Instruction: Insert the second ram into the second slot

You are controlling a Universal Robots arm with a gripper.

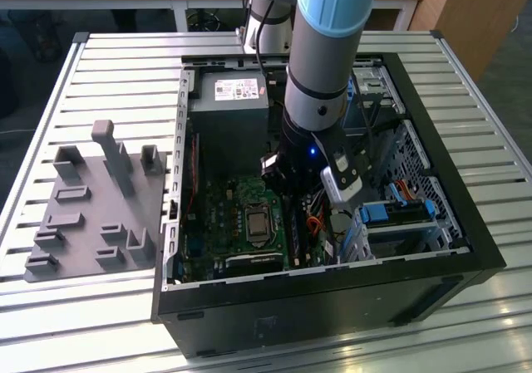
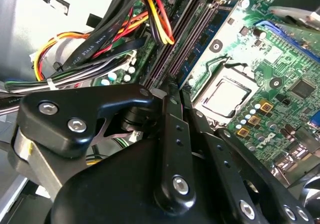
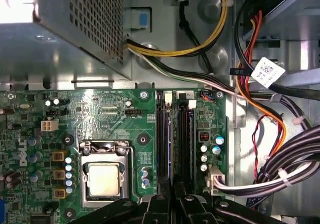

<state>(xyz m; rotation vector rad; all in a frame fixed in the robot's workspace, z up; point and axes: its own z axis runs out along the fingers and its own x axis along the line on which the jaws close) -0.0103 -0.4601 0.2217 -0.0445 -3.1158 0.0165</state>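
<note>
Reaching down into the case (image 1: 465, 223), tool (image 3: 172, 191) seemingly over the slots (image 3: 173, 134)

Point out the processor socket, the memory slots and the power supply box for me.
Processor socket (image 3: 104, 178), first wrist view, on its shiny centre plate.
Memory slots (image 3: 163, 134), first wrist view, on one dark slot.
Power supply box (image 1: 230, 111), exterior view, on its grey top face.

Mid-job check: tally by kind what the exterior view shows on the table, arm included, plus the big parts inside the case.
Robot arm: 1
Open computer case: 1
Grey fixture plate: 1
Power supply: 1
Processor socket: 1
Total: 5
</note>
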